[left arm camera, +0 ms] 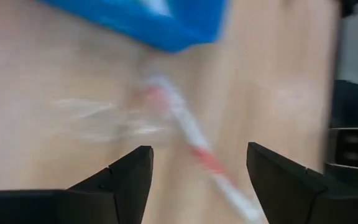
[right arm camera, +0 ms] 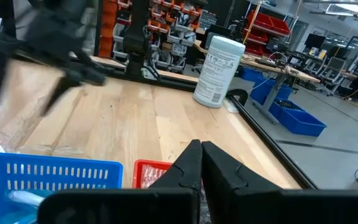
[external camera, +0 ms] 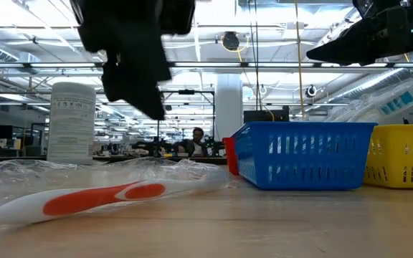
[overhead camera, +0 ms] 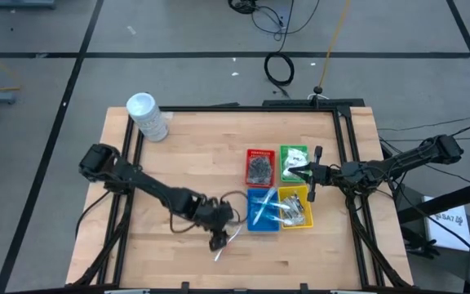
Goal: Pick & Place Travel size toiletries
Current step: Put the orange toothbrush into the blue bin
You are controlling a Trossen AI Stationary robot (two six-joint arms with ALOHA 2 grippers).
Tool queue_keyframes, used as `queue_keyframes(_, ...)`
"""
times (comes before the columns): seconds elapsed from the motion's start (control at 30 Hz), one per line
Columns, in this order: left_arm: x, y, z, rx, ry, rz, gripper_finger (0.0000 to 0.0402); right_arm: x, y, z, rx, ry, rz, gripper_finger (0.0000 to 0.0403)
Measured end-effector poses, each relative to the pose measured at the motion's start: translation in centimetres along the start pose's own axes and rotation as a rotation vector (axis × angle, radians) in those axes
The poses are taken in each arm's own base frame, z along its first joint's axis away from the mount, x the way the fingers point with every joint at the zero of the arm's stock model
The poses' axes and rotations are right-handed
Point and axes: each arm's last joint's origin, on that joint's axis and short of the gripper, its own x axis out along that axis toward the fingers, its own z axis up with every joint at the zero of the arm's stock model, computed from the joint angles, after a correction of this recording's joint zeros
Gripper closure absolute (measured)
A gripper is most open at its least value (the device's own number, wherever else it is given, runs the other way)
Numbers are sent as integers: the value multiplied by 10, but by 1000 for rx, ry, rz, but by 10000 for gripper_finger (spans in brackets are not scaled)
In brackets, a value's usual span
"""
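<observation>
A slim clear-wrapped stick with a white-and-red handle [external camera: 99, 199] lies flat on the table just off the near left corner of the blue tray [overhead camera: 262, 208]. It also shows in the high view [overhead camera: 228, 242] and, blurred, in the left wrist view [left arm camera: 191, 134]. My left gripper [left arm camera: 197, 152] hangs open above the stick, slanting down, clear of it [external camera: 145, 100]. The blue tray holds more wrapped sticks, the red tray [overhead camera: 259, 167] dark bundles, and the green tray [overhead camera: 294, 157] white packets. My right gripper [overhead camera: 294, 171] is shut and hovers over the green and yellow trays, holding nothing.
The yellow tray [overhead camera: 296, 208] stands to the right of the blue one; the four trays form a block at centre right. A tall white tub [overhead camera: 147, 116] stands at the far left corner. Bare wood lies left of the trays and along the near edge.
</observation>
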Motion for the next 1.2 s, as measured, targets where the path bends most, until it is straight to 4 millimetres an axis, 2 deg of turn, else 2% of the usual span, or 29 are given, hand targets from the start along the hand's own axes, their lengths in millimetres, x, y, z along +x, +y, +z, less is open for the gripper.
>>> queue_keyframes(0.1, 11, -17, -4, 26, -54, -85, 149, 0, 0, 0, -2, 2, 0, 403)
queue_keyframes(0.2, 23, -25, -9, -19, -76, -112, 149, 0, 0, -1, 0, 5, 1, 403)
queue_keyframes(0.37, 49, -12, -20, -196, 3, -20, 149, 0, 0, 0, 12, 3, 0, 403)
queue_keyframes(0.57, 68, -1, -25, -316, 49, 36, 149, 0, 0, -1, 12, 3, 1, 403)
queue_keyframes(0.9, 56, 19, -48, -450, 280, 300, 158, -1, 1, -6, 16, 11, 2, 403)
queue_keyframes(1.0, 55, 20, -50, -456, 302, 316, 178, -1, 1, -6, 17, 6, 1, 403)
queue_keyframes(1.1, 53, 20, -50, -389, 334, 313, 205, -1, 1, -6, 16, 3, 0, 403)
queue_keyframes(1.2, 51, 21, -44, -364, 348, 300, 235, -1, 1, -6, 16, 3, 0, 403)
